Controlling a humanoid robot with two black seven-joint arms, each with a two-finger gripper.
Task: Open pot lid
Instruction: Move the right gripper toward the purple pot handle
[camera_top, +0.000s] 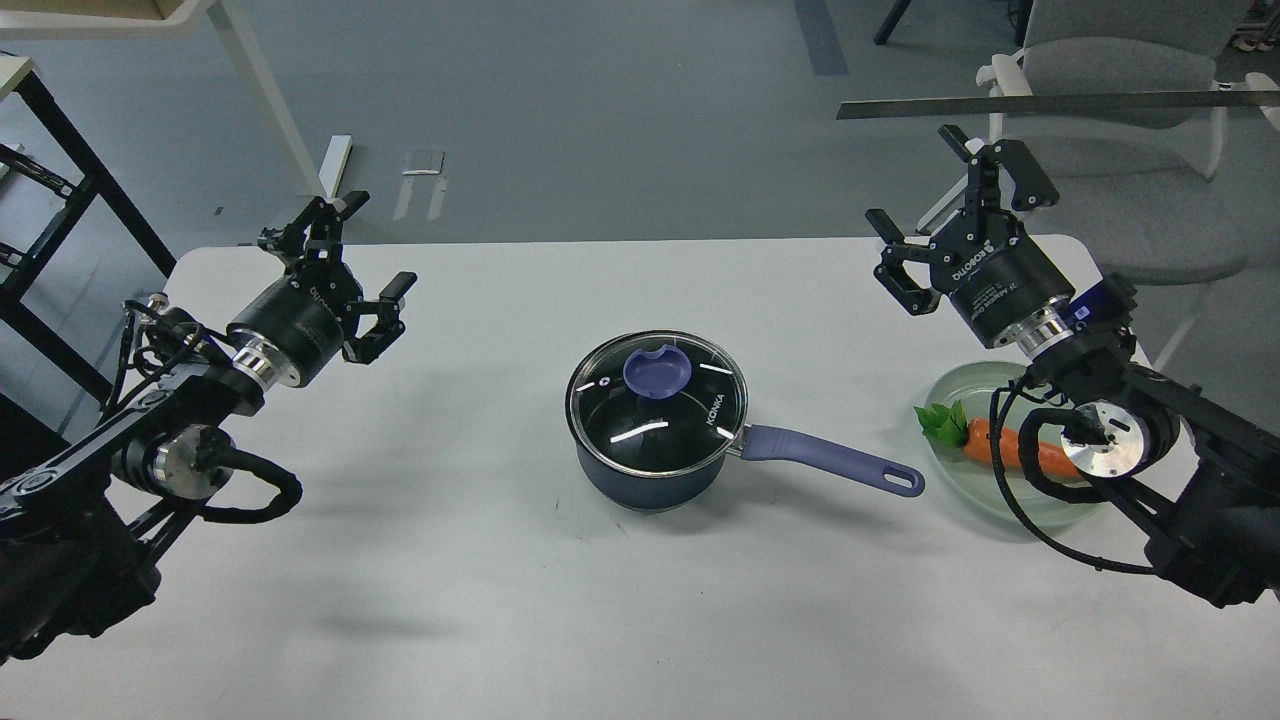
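White tabletop (480, 600) fills the lower view; grey floor beyond, w/ a white table leg (262, 95) top left, a black frame (60, 180) at far left, and a grey chair (1120, 130) top right.

Left side: left gripper (352, 255) hangs above the tabletop's rear left area, well apart from the pot. Jaws wide open, nothing held. Arm enters from the lower left edge w/ a black cable loop below the wrist.

Centre: pot (650, 480) stands upright on the tabletop, approx. mid-width. Dark navy body. Lid (657, 402) is seated on the pot rim, closed; clear glass, steel rim, white "KONKA" lettering on the right part. Purple-blue knob (656, 370) sits at lid centre. Pot handle (830, 460), lavender-purple, points right and slightly toward the viewer; hole at its far end. Handle tip lies near the plate, not touching it.

Right side: pale green glass plate (960, 500) rests on the tabletop near the right edge, partly hidden by the right arm. Carrot (1000, 445) w/ green leaves lies in the plate. Right gripper (960, 215) hangs above the rear right of the tabletop, behind the plate. Jaws wide open, nothing held.
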